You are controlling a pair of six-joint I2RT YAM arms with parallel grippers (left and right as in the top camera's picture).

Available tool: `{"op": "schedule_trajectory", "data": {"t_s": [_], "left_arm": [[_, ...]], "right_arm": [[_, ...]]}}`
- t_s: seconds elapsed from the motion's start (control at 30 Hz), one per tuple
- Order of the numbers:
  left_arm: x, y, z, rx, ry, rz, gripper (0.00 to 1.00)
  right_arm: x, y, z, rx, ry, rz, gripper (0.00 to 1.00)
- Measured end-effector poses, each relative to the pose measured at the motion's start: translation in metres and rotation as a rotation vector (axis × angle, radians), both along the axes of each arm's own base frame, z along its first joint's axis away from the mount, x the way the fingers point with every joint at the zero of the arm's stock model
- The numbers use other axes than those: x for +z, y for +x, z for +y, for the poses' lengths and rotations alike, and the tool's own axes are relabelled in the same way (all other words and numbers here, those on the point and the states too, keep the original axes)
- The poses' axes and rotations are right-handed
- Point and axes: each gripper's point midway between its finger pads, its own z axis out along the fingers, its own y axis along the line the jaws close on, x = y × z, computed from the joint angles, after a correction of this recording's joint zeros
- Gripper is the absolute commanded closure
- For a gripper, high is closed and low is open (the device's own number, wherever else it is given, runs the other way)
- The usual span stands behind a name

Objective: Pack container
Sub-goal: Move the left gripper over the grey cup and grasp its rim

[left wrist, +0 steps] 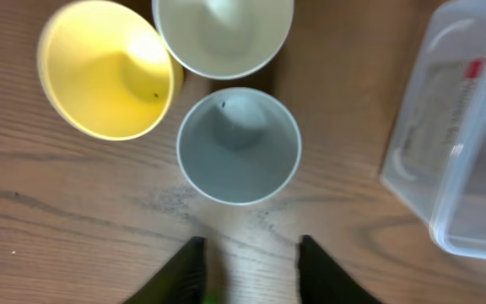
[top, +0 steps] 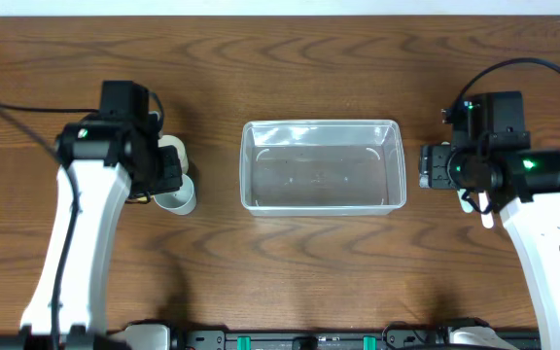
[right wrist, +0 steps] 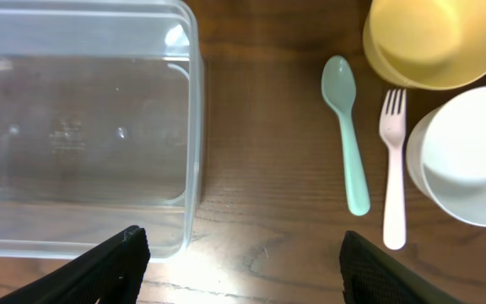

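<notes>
Left jaws are parted partway with nothing between them, hanging just short of a pale grey cup [left wrist: 239, 145]. A yellow cup [left wrist: 104, 67] and a white cup [left wrist: 222, 34] sit right behind it, so that's three cups bunched close together. A strip of bare table [left wrist: 336, 101] separates the grey cup from the container [top: 321, 165], which sits empty mid-table with open wood all around its rim. Right jaws are spread wide, holding nothing, over the wood by the container's near corner. Further right there's one green spoon [right wrist: 348, 143] and one pink fork [right wrist: 392, 169] lying side by side but apart, then one yellow bowl [right wrist: 437, 42] and one white bowl [right wrist: 471, 156], with the fork right up against the white one.
</notes>
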Motion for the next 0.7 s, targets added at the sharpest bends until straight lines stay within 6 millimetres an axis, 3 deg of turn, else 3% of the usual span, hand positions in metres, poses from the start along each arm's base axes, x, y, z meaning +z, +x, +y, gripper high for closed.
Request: {"op": "schedule_trajectory", "data": {"t_s": [0.33, 0.5, 0.7], "left_arm": [[-0.051, 0.003, -0.005, -0.004, -0.022, 0.197, 0.6], [-0.059, 0.003, -0.006, -0.003, -0.033, 0.225, 0.59], [-0.059, 0.003, -0.009, -0.01, -0.04, 0.225, 0.47]], "right_arm": [[-0.014, 0.004, -0.001, -0.013, -0.006, 0.047, 0.19], [-0.014, 0.005, -0.002, -0.016, -0.011, 0.043, 0.18], [-0.014, 0.005, -0.002, -0.016, -0.012, 0.044, 0.18]]}}
